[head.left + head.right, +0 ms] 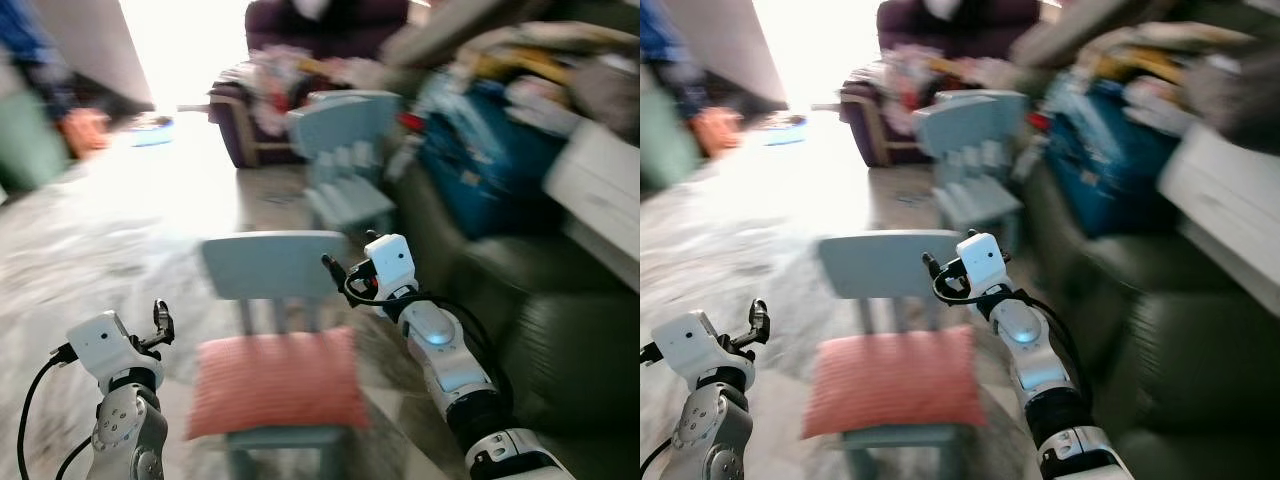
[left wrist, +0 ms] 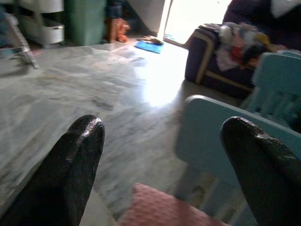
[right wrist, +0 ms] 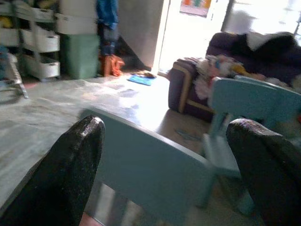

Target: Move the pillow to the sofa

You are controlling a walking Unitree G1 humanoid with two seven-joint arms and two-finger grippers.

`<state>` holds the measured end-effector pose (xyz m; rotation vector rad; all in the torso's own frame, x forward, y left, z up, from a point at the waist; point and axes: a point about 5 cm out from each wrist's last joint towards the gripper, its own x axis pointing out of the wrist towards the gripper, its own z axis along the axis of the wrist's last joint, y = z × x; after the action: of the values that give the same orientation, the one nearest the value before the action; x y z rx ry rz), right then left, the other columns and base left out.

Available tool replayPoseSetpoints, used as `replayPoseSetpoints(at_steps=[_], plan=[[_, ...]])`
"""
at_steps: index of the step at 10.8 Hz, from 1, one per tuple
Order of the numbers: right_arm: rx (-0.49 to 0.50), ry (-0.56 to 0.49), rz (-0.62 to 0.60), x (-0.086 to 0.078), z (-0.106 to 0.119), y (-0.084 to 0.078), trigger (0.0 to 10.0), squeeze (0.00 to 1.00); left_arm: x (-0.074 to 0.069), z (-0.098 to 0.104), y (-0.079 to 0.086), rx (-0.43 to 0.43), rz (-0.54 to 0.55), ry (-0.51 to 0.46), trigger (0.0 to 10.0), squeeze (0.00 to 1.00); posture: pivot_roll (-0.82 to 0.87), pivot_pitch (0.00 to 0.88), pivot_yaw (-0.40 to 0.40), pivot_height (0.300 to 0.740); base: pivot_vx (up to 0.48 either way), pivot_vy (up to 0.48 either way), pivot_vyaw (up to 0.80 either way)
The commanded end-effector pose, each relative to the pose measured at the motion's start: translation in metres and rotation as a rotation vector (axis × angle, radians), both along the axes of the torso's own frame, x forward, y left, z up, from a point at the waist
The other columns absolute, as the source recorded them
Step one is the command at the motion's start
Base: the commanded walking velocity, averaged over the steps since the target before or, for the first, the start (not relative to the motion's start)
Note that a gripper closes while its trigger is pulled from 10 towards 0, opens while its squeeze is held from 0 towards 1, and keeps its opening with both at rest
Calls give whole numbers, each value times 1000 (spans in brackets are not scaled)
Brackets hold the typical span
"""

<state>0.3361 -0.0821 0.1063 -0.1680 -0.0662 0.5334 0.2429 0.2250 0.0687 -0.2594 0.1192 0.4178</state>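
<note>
From the left eye view, the pillow [image 1: 275, 382] is seen lying on the seat of a small blue chair [image 1: 272, 268], not yet gripped. The left hand [image 1: 160, 322] and right hand [image 1: 335, 268] are raised on either side of it, seemingly so it can be reached. In the left wrist view, the fingers [image 2: 70, 169] are spread wide above the pillow's edge. In the right wrist view, the fingers [image 3: 70, 165] are likewise parted, empty, facing the chair's back. The dark sofa [image 1: 540, 320] lies to the right.

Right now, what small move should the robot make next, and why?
Probably lower both open end effectors onto the pillow. It lies ungrasped on the blue chair, with the left end effector and the right end effector above its two sides.
</note>
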Motion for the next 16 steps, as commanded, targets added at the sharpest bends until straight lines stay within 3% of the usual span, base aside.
replayPoseSetpoints(at_steps=[1, 3, 16], plan=[[8, -6, 21, 0, 2, 7, 10000, 0, -3, -5, 4, 3, 6, 31, 10000, 0, -127, 0, 40, 740, 0, 480, 0], [8, -7, 19, 0, 2, 7, 10000, 0, -2, -5, 3, 5, 3, 31, 10000, 0, -131, 0, 41, 740, 0, 426, 0], [9, -7, 21, 0, 2, 7, 10000, 0, -1, -4, 3, 24, 4, 31, 10000, 0, -130, 0, 43, 740, 0, 0, 0]])
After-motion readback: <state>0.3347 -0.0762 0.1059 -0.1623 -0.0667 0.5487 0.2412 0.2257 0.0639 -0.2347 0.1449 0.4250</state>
